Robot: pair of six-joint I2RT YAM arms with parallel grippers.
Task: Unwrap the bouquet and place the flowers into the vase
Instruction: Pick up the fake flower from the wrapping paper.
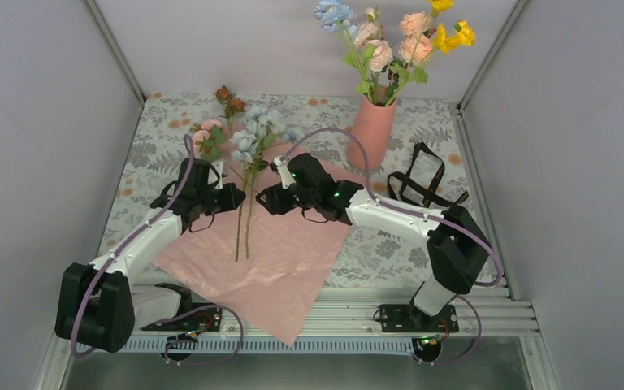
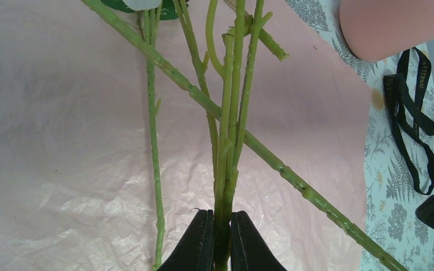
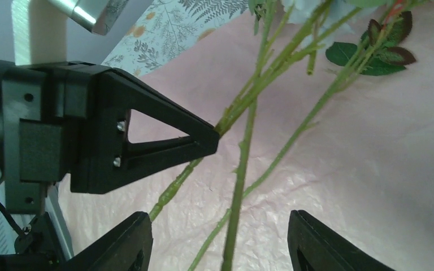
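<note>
Top external view has the pink paper (image 1: 268, 260) spread flat on the tabletop (image 1: 390, 252) and several flowers (image 1: 390, 41) standing in the vase (image 1: 372, 130) at the back, just right of centre, so the job looks partly done. The other flowers (image 1: 248, 142) are over the sheet's far end, between the two arms.

The left arm (image 1: 142, 240) has its jaws closed on a pair of thin stems (image 2: 229, 141), pinching them partway up. The left wrist view shows more stems crossing loose beside them above the paper. The right arm (image 1: 390, 213) reaches in from the vase side, its jaws open wide and set either side of one stem (image 3: 240, 186), touching nothing.

That reads as a handover being set up: the left holds the stems steady so the right can take one toward the vase. Whether that stem belongs to the pinched pair is hard to tell from the right wrist view. A black ribbon (image 1: 422, 183) lies on the tabletop beside the vase.
</note>
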